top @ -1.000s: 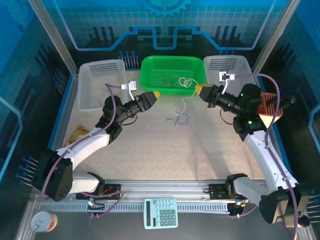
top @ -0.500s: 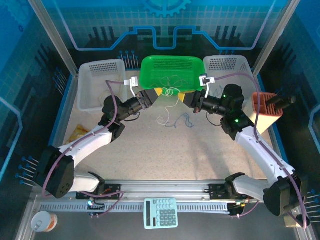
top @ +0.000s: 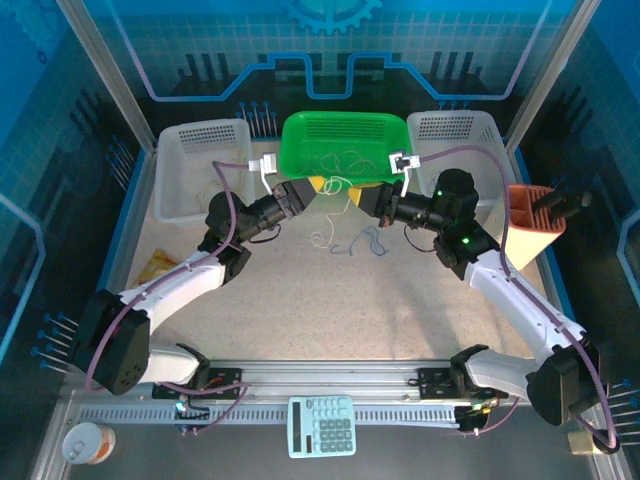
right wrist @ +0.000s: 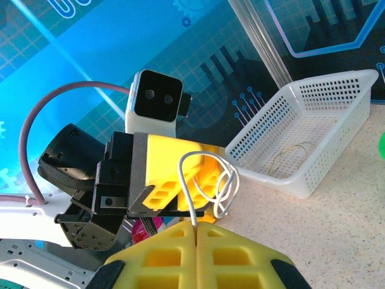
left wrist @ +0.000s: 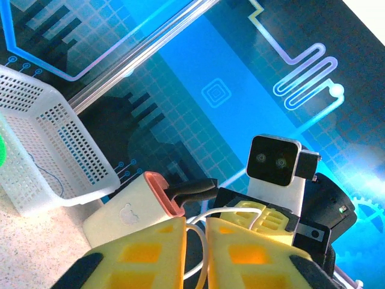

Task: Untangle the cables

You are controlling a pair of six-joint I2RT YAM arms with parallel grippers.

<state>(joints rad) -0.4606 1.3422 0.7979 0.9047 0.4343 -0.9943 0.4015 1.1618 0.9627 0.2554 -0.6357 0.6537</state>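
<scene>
Speckled beige desk (top: 380,300) inside a blue-panelled enclosure. Three baskets stand along the far edge: left white basket (top: 190,190), green basket (top: 300,135) in the middle, right white basket (top: 470,125). An orange-and-white holder (top: 535,225) stands at far right, and a calculator (top: 322,425) lies on the near rail.

Both arms reach in toward the centre and meet just near of the green basket.

Left tool (top: 318,186): in its wrist view the yellow fingers (left wrist: 150,247) stand almost together, with a slim gap. The white cable (top: 325,232) runs through that gap, pinched.

Right tool (top: 362,192): in its wrist view the fingers (right wrist: 228,253) are pressed together. The white cable comes up out of the seam and curls into small loops against the left tool.

From above, the two tools sit close, tip facing tip. The white cable bridges them, and its loose end dangles down to the desk.

Blue-grey cable (top: 362,240): a small curl on the desk, just near of the tools and right of the white cable's loose end.

More thin cables (top: 345,160) lie on the floor of the green basket.

A yellowish cable (right wrist: 289,153) lies in the left white basket.
</scene>
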